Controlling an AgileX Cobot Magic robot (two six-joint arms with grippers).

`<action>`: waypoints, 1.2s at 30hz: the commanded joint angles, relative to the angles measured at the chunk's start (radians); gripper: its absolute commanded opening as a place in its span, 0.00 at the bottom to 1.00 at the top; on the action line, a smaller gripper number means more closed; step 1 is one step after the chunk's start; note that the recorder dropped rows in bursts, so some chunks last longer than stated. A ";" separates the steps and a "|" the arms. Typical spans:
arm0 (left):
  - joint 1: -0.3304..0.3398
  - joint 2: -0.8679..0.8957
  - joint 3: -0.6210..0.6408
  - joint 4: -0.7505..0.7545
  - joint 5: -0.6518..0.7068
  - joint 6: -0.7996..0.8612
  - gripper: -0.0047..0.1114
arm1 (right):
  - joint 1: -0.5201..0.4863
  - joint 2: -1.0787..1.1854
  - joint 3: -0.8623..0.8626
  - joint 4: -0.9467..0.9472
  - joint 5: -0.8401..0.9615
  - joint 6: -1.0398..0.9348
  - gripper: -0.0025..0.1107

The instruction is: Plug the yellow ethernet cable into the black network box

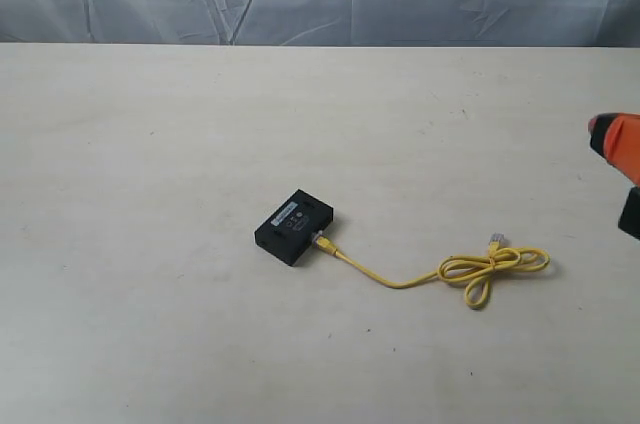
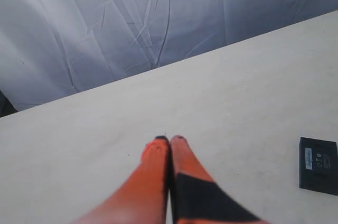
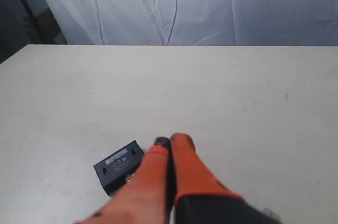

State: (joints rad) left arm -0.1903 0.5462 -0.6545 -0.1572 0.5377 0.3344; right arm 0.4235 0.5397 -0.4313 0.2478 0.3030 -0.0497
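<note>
Jaws closed, well apart from black network box [image 1: 294,227].

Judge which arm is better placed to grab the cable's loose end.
Right, probably. The right gripper sits at the exterior view's right edge, nearer the cable's loose end; the left gripper is outside that view.

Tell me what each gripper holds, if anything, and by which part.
Nothing. The left gripper and the right gripper are both shut and empty; the yellow cable lies on the table, one end at the black box.
</note>
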 commanded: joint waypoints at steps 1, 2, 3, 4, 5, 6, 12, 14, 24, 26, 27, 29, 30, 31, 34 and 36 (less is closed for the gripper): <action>0.000 -0.010 0.006 0.002 0.000 -0.007 0.04 | -0.030 -0.035 0.007 0.011 0.012 -0.002 0.02; 0.000 -0.010 0.006 0.002 0.000 -0.007 0.04 | -0.049 -0.053 0.007 0.018 0.021 -0.002 0.02; 0.000 -0.010 0.006 0.009 0.000 -0.007 0.04 | -0.070 -0.074 0.009 0.018 0.026 -0.002 0.02; 0.000 -0.010 0.006 0.011 0.000 -0.007 0.04 | -0.089 -0.092 0.009 0.018 0.026 -0.002 0.02; 0.000 -0.010 0.006 0.011 0.000 -0.007 0.04 | -0.113 -0.118 0.009 0.018 0.024 -0.002 0.02; 0.000 -0.010 0.006 0.013 0.000 -0.007 0.04 | -0.137 -0.145 0.009 0.018 0.024 -0.002 0.02; 0.000 -0.010 0.006 0.019 0.000 -0.007 0.04 | -0.249 -0.313 0.009 -0.015 0.041 -0.002 0.02; 0.000 -0.010 0.006 0.019 0.000 -0.007 0.04 | -0.254 -0.353 0.009 -0.047 0.052 -0.002 0.02; 0.000 -0.010 0.006 0.019 0.000 -0.007 0.04 | -0.254 -0.394 0.009 -0.238 0.057 -0.002 0.02; 0.000 -0.010 0.006 0.019 0.000 -0.007 0.04 | -0.254 -0.394 0.009 -0.291 0.072 -0.002 0.02; 0.000 -0.010 0.006 0.019 0.000 -0.007 0.04 | -0.254 -0.394 0.017 -0.306 0.076 -0.002 0.02; 0.000 -0.010 0.006 0.019 0.000 -0.007 0.04 | -0.254 -0.394 0.063 -0.311 0.076 -0.002 0.02; 0.000 -0.010 0.006 0.019 0.000 -0.007 0.04 | -0.254 -0.394 0.118 -0.311 0.076 -0.002 0.02; 0.000 -0.010 0.006 0.019 0.000 -0.007 0.04 | -0.254 -0.394 0.143 -0.311 0.076 -0.002 0.02; 0.000 -0.010 0.006 0.019 0.000 -0.007 0.04 | -0.254 -0.394 0.295 -0.297 0.076 -0.002 0.02; 0.000 -0.010 0.006 0.016 0.000 -0.007 0.04 | -0.254 -0.394 0.358 -0.284 0.051 -0.002 0.02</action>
State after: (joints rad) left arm -0.1903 0.5422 -0.6545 -0.1358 0.5426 0.3344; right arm 0.1739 0.1491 -0.1222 -0.0425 0.3804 -0.0497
